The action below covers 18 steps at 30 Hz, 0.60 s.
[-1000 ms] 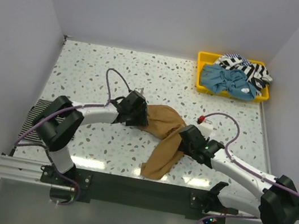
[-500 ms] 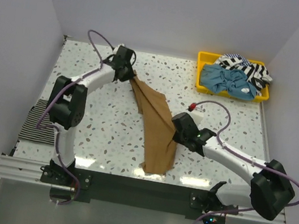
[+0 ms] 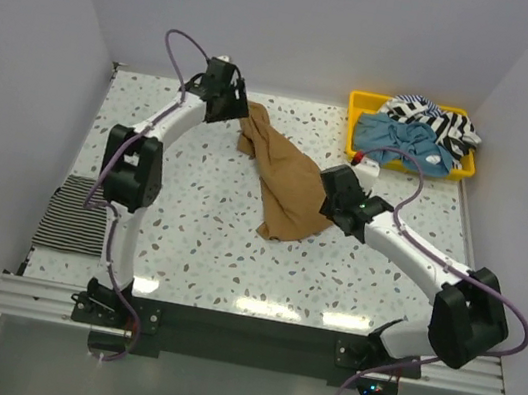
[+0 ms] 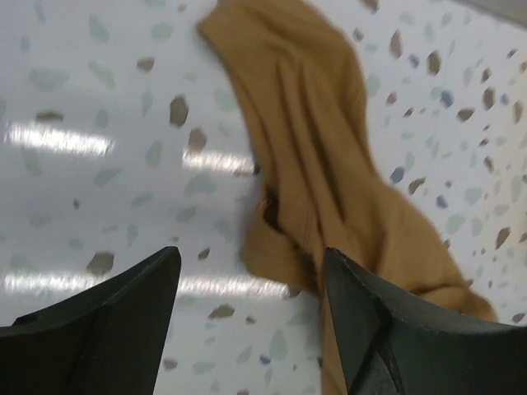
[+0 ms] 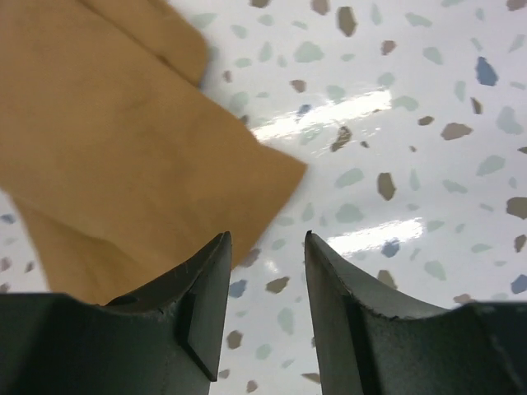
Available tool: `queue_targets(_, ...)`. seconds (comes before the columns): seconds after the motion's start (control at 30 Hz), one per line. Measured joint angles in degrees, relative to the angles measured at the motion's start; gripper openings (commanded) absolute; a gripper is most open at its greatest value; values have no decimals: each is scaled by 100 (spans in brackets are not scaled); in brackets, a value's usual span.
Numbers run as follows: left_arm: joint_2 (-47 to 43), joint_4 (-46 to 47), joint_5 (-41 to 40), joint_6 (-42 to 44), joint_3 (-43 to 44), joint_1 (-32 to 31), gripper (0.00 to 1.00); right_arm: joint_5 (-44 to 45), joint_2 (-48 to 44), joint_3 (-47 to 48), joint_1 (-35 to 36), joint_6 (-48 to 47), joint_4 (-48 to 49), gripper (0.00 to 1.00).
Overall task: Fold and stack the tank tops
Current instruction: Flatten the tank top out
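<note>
A plain tan-brown tank top (image 3: 282, 180) lies loosely stretched on the speckled table, running from far centre-left toward the middle. My left gripper (image 3: 235, 112) hovers at its far end, open; in the left wrist view the tan cloth (image 4: 329, 132) lies on the table beyond the spread fingers (image 4: 123, 321). My right gripper (image 3: 332, 201) stands at the cloth's right edge, open (image 5: 266, 239), with the tan cloth (image 5: 107, 140) to its left and bare table between its jaws. A folded black-and-white striped tank top (image 3: 73, 216) rests at the table's left edge.
A yellow tray (image 3: 353, 152) at the back right holds a light blue top (image 3: 400, 139) and a striped top (image 3: 439, 120). White walls close in the table (image 3: 187, 235) on three sides. Purple cables loop above both arms.
Both grippers shut on the tan top, carried it toward the far side and stretched it out. Both have since let go and opened, and the cloth now lies on the table.
</note>
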Motion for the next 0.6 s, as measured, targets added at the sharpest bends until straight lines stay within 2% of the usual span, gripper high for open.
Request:
queue_targets(0.07,-433,-50,7,-15,-841,-2,72,-50,162,-44,-275,-79,-20,45)
queue_targets(0.1,-776,94,20,-59,-1436,-9,61,-92,160,-103,-365,-111,-22,45)
queue_targets(0.2,-2092,315,-2,-323,-3241,-109,53,-264,83,-284,-389,-142,63,45)
queue_targets(0.3,-3469,616,-22,-710,-4887,-501,46,-455,111,-483,-348,-146,236,43)
queue_targets(0.4,-3936,918,127,-946,-5624,-1134,43,-625,291,-577,-343,-146,363,43)
queue_targets(0.5,-3630,1287,431,-1047,-5838,-1714,48,-732,525,-588,-345,-146,533,43)
queue_targets(0.6,-3252,1582,691,-1106,-5976,-2020,52,-739,610,-588,-345,-151,610,43)
